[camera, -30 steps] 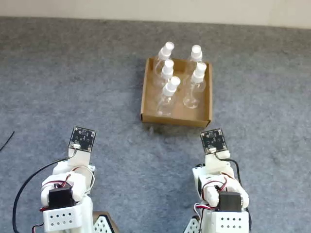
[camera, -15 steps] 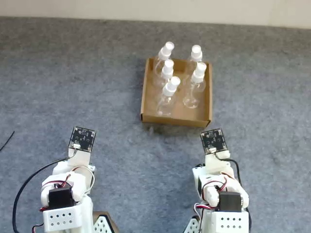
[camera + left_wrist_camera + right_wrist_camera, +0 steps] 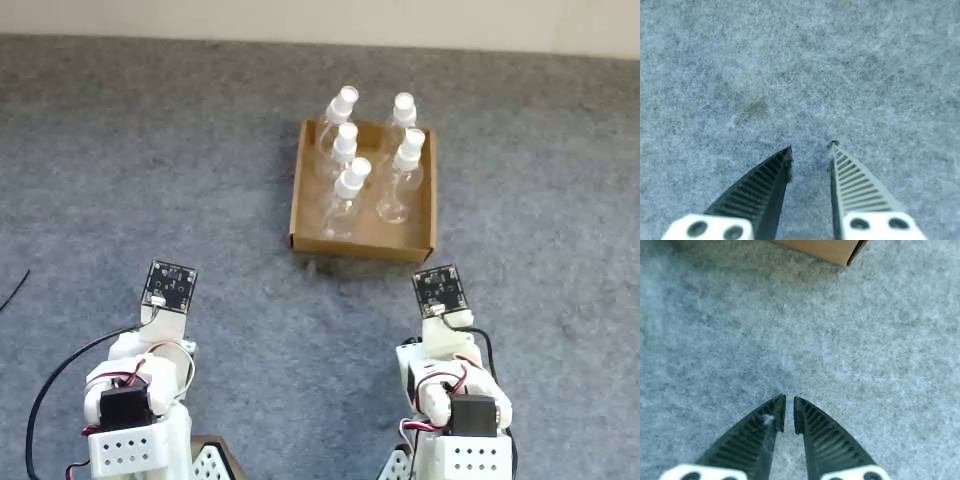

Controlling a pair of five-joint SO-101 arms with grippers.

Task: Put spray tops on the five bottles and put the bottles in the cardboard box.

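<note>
Several clear bottles with white spray tops stand upright inside the cardboard box at the far middle of the grey carpet. Both arms sit pulled back at the near edge, well short of the box. The left arm points its gripper down at bare carpet, fingers a little apart with nothing between them. The right arm holds its gripper over the carpet just before the box's near right corner, fingertips almost touching and holding nothing.
Grey carpet spreads on all sides of the box. A black cable lies at the left edge. A pale wall strip runs along the far side.
</note>
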